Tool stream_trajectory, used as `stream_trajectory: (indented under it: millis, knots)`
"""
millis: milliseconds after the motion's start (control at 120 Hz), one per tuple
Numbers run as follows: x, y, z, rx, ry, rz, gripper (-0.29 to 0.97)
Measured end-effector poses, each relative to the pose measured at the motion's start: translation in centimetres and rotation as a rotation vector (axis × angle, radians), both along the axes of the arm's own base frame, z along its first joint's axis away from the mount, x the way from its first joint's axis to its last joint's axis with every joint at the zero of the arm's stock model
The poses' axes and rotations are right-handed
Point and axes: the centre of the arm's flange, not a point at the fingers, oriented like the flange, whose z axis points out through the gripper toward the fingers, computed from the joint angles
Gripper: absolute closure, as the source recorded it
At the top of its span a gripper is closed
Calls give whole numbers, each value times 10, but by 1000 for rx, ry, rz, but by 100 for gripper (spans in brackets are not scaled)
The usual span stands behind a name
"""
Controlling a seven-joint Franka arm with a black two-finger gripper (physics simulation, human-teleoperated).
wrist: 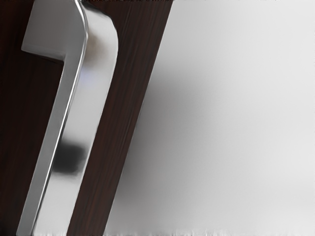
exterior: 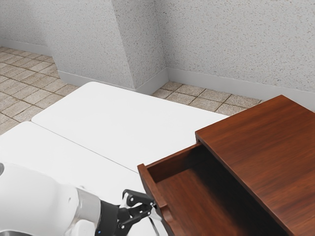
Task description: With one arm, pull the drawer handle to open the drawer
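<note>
The drawer [exterior: 192,196] is finished in smooth reddish-brown wood, its handle [wrist: 64,123] in glossy polished metal. The tabletop [exterior: 113,123] is rendered matt white, the wall [exterior: 221,39] rough and speckled.

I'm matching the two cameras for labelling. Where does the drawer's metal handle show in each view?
Exterior view: the handle is a thin silver sliver near the bottom edge, on the open drawer's front.
Wrist view: the handle is a broad silver bar, close up, against that front.
Shared landmark: the dark wood front edge bordering the white table.
</note>
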Motion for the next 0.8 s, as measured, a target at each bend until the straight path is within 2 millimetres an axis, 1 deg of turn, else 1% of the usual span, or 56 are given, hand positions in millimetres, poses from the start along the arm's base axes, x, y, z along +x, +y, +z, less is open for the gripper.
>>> stream_trajectory:
  millis: [158,267,317,375,517,617,675,700,742,800]
  knots:
    - [-8,3,8,-11,-11,5,3]
    - [-12,5,8,-10,-10,7,2]
    - [-15,6,12,-15,-21,8,2]
    - [-20,7,25,-25,-49,7,1]
    - [-25,5,64,-48,-102,3,1]
    - [-29,4,100,-59,-105,25,0]
    - [-36,-2,128,-26,-110,47,0]
    - [-39,-4,136,-11,-106,60,0]
    - [-41,-4,143,8,-87,89,0]
    - [-42,-3,143,27,-49,136,0]
